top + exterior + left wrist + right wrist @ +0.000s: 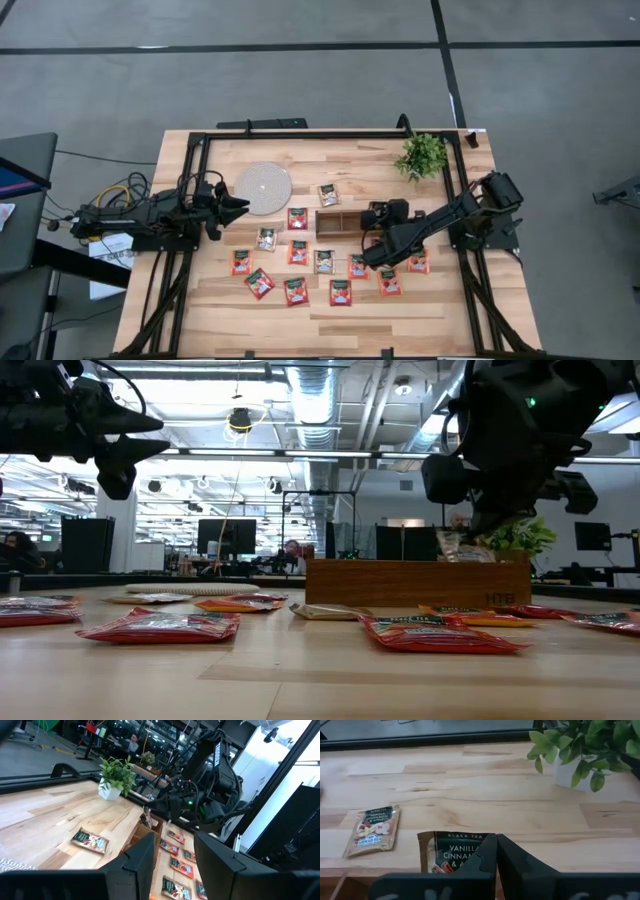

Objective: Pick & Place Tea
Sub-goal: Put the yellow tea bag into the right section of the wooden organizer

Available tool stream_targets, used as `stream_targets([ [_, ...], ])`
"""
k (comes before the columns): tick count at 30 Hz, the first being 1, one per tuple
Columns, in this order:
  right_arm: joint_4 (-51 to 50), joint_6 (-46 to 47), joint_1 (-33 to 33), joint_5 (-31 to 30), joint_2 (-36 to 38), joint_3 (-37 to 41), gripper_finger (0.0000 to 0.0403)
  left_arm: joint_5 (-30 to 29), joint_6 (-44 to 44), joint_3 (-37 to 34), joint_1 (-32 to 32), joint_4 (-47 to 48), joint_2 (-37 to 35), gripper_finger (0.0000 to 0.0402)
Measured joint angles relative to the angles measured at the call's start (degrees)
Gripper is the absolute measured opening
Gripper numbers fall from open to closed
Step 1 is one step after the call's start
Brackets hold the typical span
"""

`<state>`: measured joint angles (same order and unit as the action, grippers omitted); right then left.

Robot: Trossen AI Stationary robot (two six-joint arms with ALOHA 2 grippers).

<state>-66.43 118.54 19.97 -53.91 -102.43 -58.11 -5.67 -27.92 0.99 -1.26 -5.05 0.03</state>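
Several small red tea sachets (pixel 297 252) and a few pale ones (pixel 328 194) lie flat on the wooden table, also in the low view (pixel 160 625). My right gripper (pixel 378 214) is over the brown wooden tray (pixel 340 222), shut on a pale beige-and-dark sachet (pixel 451 852), which shows just above the tray (pixel 415 582) in the low view (pixel 460 546). My left gripper (pixel 240 205) hangs open and empty above the table beside the round white disc (pixel 263 187); its own view shows its gap (pixel 175 865). My right gripper pinches the sachet between its two fingers (pixel 485 857) at one side part (pixel 470 851); the fingers hide the exact place. The sachet hangs below the gripper with its printed face upright, its lower end (pixel 462 555) at about the tray's top edge.
A small potted plant (pixel 422 155) stands at the table's far right, beyond the tray. A pale sachet (pixel 372 830) lies on the table just beyond the tray. A black frame (pixel 300 135) rims the table. Bare wood lies along the near edge.
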Motion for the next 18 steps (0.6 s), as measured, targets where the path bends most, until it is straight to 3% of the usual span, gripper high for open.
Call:
stream_targets([
  [18, -0.59, 0.02, -0.24, 1.92, 0.00, 0.00, 0.0000, 0.00, 0.00, 0.00, 0.00, -0.03, 0.00, 0.0129],
])
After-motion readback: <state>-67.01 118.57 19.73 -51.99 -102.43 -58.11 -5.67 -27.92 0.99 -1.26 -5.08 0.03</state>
